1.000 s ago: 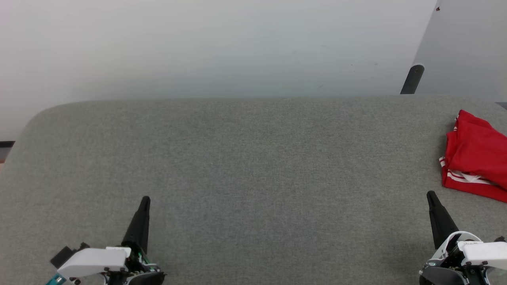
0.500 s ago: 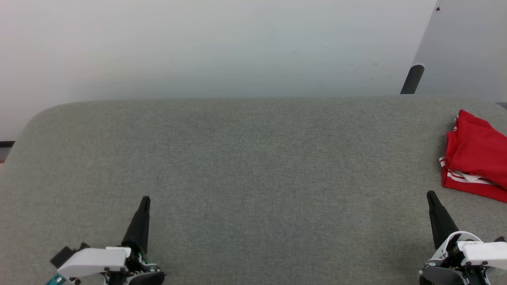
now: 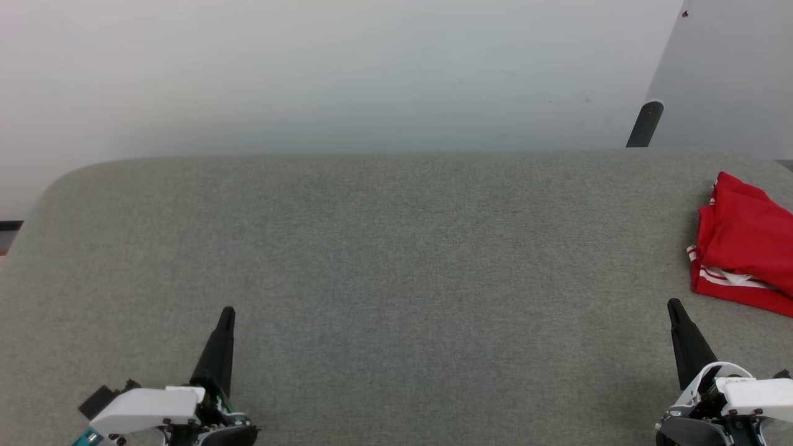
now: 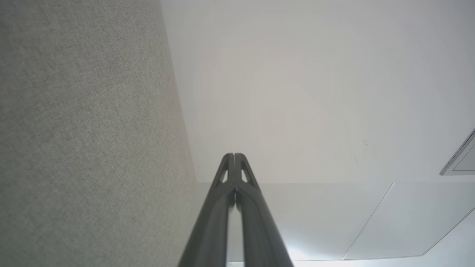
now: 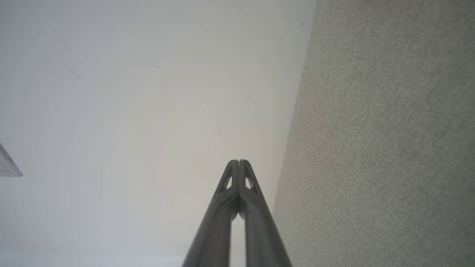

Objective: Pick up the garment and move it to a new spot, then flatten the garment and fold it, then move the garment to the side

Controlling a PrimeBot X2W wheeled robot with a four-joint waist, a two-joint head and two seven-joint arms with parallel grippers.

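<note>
The garment (image 3: 743,248) is lying folded at the table's (image 3: 396,248) right edge. It is probably soft, light and limp, best pinched at its striped hem. The left tool (image 3: 227,311) and right tool (image 3: 673,303) are resting empty, fingers together.

Closed left claw (image 4: 234,155) beside grey fabric (image 4: 89,129)

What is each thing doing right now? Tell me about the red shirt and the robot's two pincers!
Red shirt, lying folded in a layered stack on the grey table, near its right end, not held.
Left pincer, shut, empty, far from the shirt.
Right pincer, shut, empty, near the shirt but not touching it.
</note>
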